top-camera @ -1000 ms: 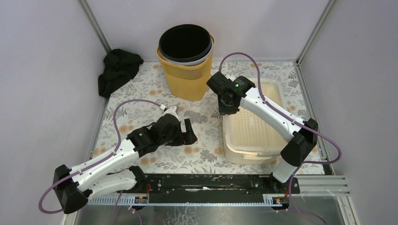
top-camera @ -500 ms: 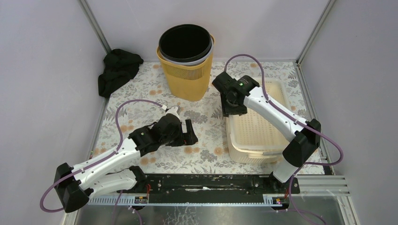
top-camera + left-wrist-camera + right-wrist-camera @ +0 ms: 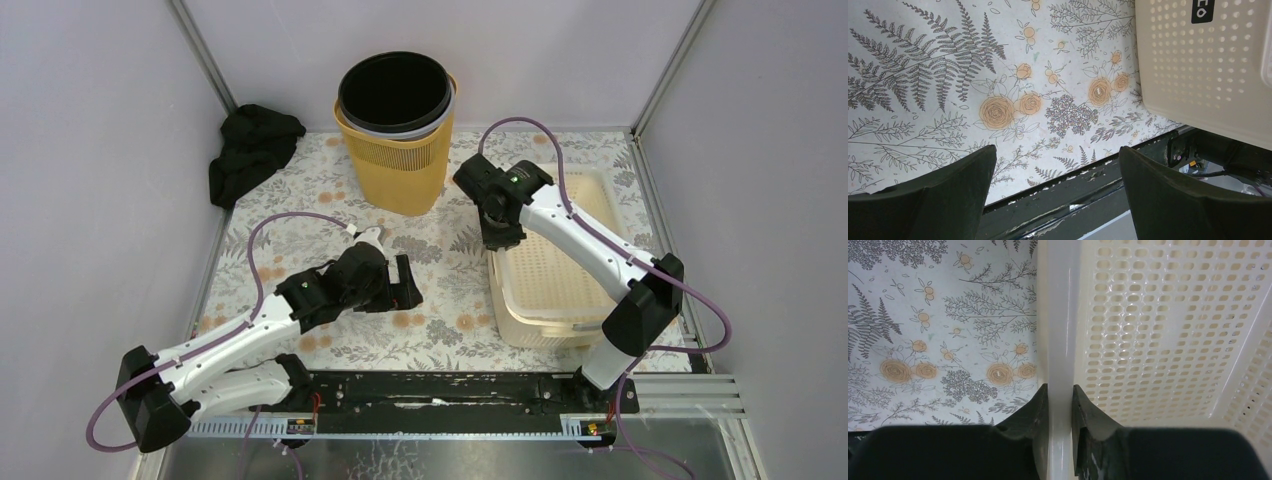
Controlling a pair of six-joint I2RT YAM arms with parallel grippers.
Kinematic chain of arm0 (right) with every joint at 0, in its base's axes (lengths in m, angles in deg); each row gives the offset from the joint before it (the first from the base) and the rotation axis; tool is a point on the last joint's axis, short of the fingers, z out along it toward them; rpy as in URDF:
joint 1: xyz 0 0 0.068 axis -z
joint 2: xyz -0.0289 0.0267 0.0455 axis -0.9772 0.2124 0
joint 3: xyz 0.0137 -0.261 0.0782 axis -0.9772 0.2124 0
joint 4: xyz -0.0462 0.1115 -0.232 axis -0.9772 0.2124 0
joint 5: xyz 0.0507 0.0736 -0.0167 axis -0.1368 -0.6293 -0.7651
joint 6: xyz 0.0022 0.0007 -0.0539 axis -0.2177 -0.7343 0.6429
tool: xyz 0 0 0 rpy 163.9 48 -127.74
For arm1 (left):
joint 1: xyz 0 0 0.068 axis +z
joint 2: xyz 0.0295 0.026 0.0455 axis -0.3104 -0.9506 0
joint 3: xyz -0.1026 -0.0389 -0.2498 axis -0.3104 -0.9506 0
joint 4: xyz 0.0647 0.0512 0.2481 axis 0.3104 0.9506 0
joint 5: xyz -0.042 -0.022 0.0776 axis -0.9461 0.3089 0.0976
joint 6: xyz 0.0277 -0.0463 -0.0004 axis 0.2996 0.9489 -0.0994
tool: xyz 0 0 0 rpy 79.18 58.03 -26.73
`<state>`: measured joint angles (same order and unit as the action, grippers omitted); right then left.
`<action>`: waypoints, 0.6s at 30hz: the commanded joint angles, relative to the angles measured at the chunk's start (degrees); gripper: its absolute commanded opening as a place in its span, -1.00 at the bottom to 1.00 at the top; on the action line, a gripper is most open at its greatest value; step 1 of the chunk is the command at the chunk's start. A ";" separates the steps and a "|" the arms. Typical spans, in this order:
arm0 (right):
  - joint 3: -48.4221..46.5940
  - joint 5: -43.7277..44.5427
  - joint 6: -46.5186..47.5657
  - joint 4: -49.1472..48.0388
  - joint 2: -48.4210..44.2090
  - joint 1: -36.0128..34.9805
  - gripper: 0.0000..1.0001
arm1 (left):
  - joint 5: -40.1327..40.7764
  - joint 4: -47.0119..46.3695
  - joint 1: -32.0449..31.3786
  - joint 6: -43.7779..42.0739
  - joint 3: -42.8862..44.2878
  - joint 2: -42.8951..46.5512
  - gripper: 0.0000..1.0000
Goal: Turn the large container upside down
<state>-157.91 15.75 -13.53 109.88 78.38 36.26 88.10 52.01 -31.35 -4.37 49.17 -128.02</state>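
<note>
Top view, edges and room: the container (image 3: 560, 275), a cream perforated tub, lies at the right of the frame. Its long right side is near the right wall (image 3: 740, 150), and its near end is close to the black rail (image 3: 430, 388) at the table's front edge. Left of it the table (image 3: 300, 210) lies open as far as my left gripper (image 3: 400, 290) at centre. A yellow bin (image 3: 395, 165) with a black bucket (image 3: 395, 92) nested in it stands at upper centre, just beyond the tub's far left corner.

Jaws and container: my right gripper (image 3: 497, 235) sits on the tub's left rim, about midway along it. In the right wrist view its fingers (image 3: 1040, 405) are closed on that rim, one on each side and both touching it, with the perforated wall to the right. My left gripper hangs with jaws spread wide and nothing between them. In the left wrist view patterned table and the black rail lie below them, and a corner of the tub fills the upper right, well apart from the jaws.

Surface and room: a fern-and-rose print covers the table. A black cloth (image 3: 252, 150) lies bunched at the upper left corner. Pale walls close in three sides.
</note>
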 commanded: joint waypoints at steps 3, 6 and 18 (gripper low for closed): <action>-5.31 3.81 1.32 4.49 -0.81 0.17 -1.00 | -0.24 -2.43 0.21 -0.59 -0.14 -0.28 1.00; -9.14 6.91 1.46 7.87 -0.52 0.17 -1.00 | -0.48 -2.70 0.21 -0.59 -0.32 -0.47 1.00; -23.92 12.66 2.26 14.70 0.34 0.15 -1.00 | -0.64 -2.96 0.19 -0.77 -0.08 -0.98 1.00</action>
<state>-175.72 23.75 -12.85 121.70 79.32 36.24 88.06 51.66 -31.35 -4.39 49.17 -128.91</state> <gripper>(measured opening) 0.235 0.998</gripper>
